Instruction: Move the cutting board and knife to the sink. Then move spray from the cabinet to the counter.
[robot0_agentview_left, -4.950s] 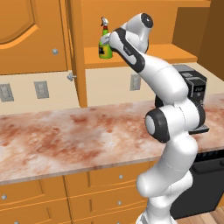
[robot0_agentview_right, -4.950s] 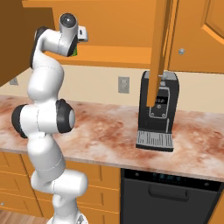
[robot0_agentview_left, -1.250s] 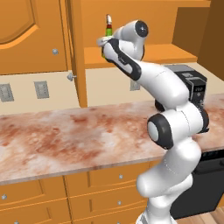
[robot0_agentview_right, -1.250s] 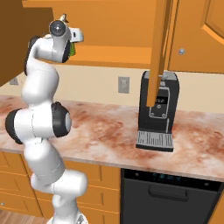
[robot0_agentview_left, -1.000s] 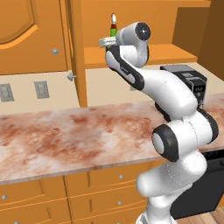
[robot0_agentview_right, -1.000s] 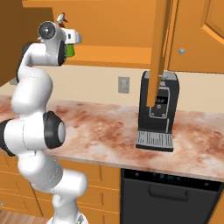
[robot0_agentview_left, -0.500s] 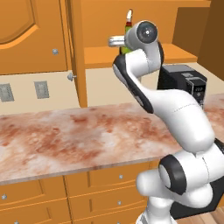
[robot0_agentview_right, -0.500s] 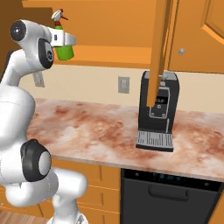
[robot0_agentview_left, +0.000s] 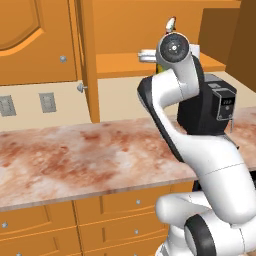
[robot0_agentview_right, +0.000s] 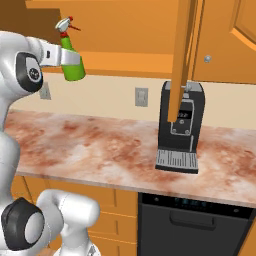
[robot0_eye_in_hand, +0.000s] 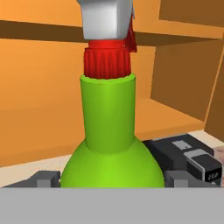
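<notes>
Two-finger gripper (robot0_agentview_right: 64, 58) clamped on small green spray bottle with red neck (robot0_agentview_right: 71, 62), now swung out of orange wooden cabinet (robot0_agentview_right: 150, 35). Marbled stone counter (robot0_agentview_right: 100, 150) far below gripper. Next: lower it there.

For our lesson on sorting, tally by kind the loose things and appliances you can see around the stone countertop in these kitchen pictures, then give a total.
Green spray bottle, held in the jaws above the counter: 1
Black coffee machine, standing on the counter: 1
Black dishwasher, under the counter: 1
Total: 3
</notes>
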